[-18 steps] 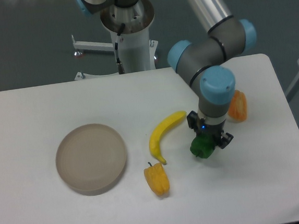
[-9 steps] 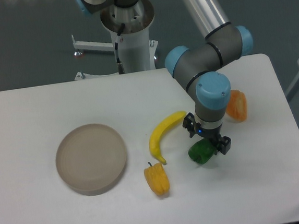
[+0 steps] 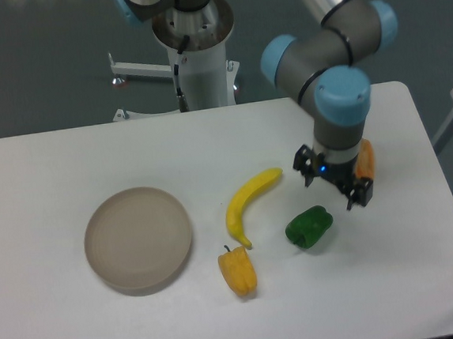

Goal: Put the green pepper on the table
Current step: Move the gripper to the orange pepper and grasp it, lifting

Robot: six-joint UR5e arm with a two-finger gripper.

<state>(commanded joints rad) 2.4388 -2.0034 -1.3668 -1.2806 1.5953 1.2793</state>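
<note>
The green pepper (image 3: pixel 309 226) lies on the white table (image 3: pixel 81 325), right of the banana and right of the yellow pepper. My gripper (image 3: pixel 335 188) is up and to the right of it, apart from it, with its fingers spread and nothing between them. The gripper and wrist cover part of the orange pepper (image 3: pixel 364 160) behind them.
A yellow banana (image 3: pixel 248 202) lies left of the green pepper. A yellow pepper (image 3: pixel 238 271) sits below the banana's lower end. A round grey-beige plate (image 3: pixel 138 239) stands at the left. The arm's base column (image 3: pixel 197 57) stands behind the table's far edge.
The gripper has let go of the green pepper and risen up and to the right. The pepper now rests on the table by itself.
</note>
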